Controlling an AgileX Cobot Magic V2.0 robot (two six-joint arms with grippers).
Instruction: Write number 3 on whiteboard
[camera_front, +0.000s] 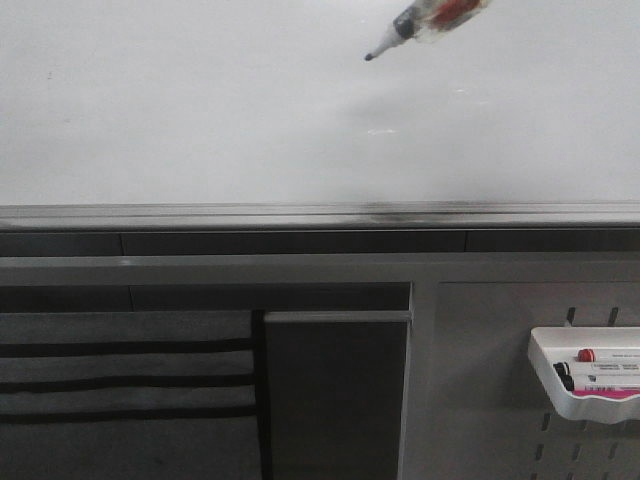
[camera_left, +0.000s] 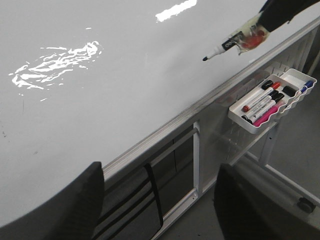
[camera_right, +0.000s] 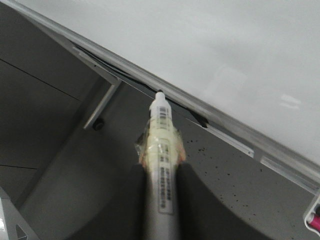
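While the marker (camera_front: 425, 22) is hanging at upper right of the front view, the whiteboard (camera_front: 200, 110) is showing no number 3.
Right claw (camera_right: 160, 172) is gripping the taped marker; left claw (camera_left: 160, 200) is gaping, empty. Risk: a tilted tip may skip or smear.

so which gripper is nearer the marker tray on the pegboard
Right. The right gripper holds a marker up at the whiteboard, just above the marker tray. The left gripper hangs back from the board, farther from the tray, jaws apart.
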